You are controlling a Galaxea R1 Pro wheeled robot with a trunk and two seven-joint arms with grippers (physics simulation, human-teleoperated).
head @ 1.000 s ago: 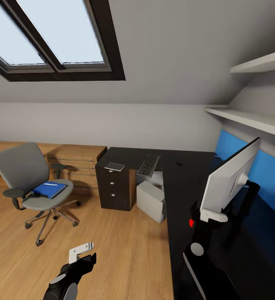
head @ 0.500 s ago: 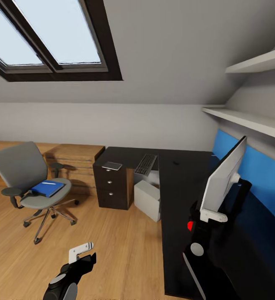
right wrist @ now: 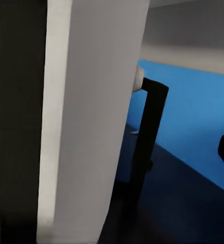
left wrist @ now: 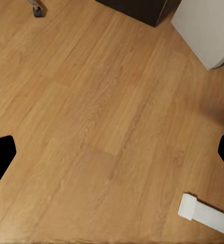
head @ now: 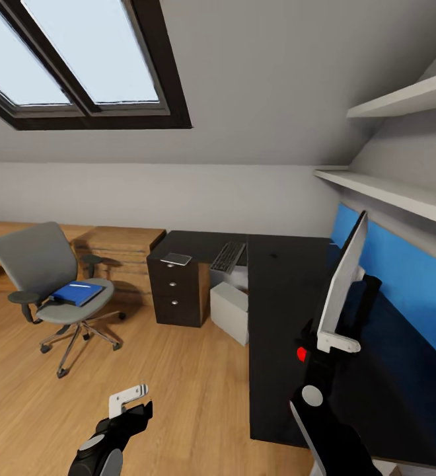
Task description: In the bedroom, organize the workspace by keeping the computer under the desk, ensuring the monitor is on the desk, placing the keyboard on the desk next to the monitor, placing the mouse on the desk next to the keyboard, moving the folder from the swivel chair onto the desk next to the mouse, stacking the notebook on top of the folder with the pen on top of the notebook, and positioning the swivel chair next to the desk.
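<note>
Grey-walled attic bedroom w/ skylight point(head: 86, 59) and wood floor point(head: 178, 370); landmark = the desk point(head: 290, 291), L-shaped, black.

Monitor point(head: 340, 287) is over the desk's near wing, tilted, seen edge-on, its white back facing the right gripper point(head: 333, 342), which is open beside it, not gripping it; right wrist view shows the pale back panel up close, black stand arm point(right wrist: 147, 137) beyond. Can't tell if its foot is down on the desk.

Left gripper point(head: 129, 400) hangs over floor off the desk's near corner, jaws apart, nothing in them.

Keyboard point(head: 228, 256), notebook point(head: 176, 258), mouse point(head: 275, 256) on the desk's far wing. Computer point(head: 230, 312) under it. Swivel chair point(head: 53, 284) well apart from the desk, folder point(head: 77, 293) on its seat w/ pen point(head: 80, 285) on top.

Risks, my read: monitor is big, held low at one edge, so it could pivot or slip if the base turns fast; let go while tilted and it may topple off the desk edge. A sweep along the top could also knock the mouse.
</note>
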